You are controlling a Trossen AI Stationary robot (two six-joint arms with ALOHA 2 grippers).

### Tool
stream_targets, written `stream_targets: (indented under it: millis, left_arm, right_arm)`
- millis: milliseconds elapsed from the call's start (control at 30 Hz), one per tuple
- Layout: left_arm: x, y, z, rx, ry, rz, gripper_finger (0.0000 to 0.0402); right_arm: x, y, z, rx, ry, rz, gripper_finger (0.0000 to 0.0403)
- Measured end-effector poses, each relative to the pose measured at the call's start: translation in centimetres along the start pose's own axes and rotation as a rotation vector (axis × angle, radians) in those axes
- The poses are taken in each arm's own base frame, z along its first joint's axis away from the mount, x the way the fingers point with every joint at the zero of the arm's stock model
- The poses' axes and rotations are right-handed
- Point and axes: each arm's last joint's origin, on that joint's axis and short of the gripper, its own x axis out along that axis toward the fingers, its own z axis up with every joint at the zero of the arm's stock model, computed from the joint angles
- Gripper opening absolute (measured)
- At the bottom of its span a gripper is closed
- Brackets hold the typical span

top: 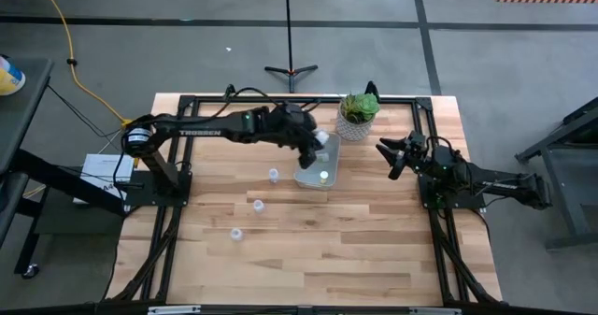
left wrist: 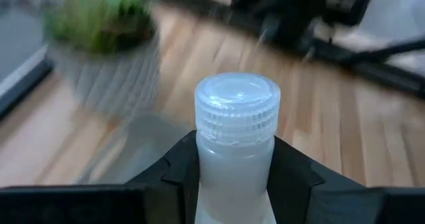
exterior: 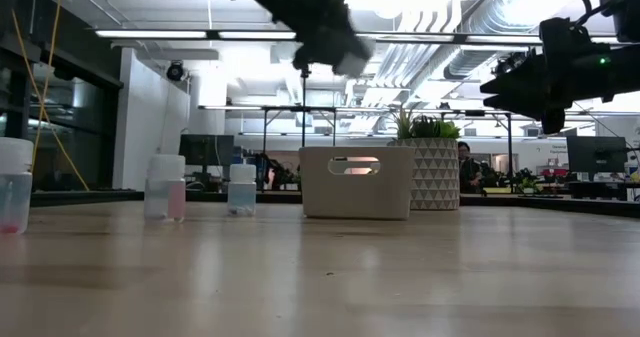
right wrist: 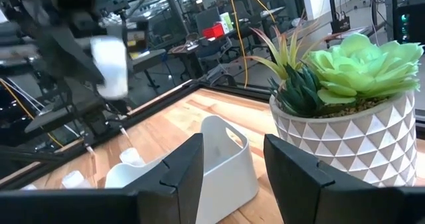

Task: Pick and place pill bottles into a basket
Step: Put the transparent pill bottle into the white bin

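Left tool is closed on a white pill bottle, cap up between its fingers, raised above the desk over the far end of the clear basket. One bottle already lies inside the basket. Three more bottles stand in a loose line on the desk to the basket's left. Right tool hangs in the air with its fingers apart and empty, beside the potted plant.
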Motion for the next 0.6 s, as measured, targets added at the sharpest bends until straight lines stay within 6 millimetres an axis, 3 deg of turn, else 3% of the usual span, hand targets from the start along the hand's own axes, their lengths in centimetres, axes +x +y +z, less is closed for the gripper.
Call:
stream_targets:
  millis: [367, 600]
  left_arm:
    - [5.6, 0.6, -2.6, 0.133, 0.051, -0.016, 0.0169]
    - [8.2, 2.6, -3.8, 0.133, 0.060, 0.033, 0.0172]
  right_arm:
    - [0.1, 0.0, -0.2, -0.008, 0.020, -0.008, 0.0149]
    - [0.1, 0.0, -0.2, -0.008, 0.020, -0.009, 0.0149]
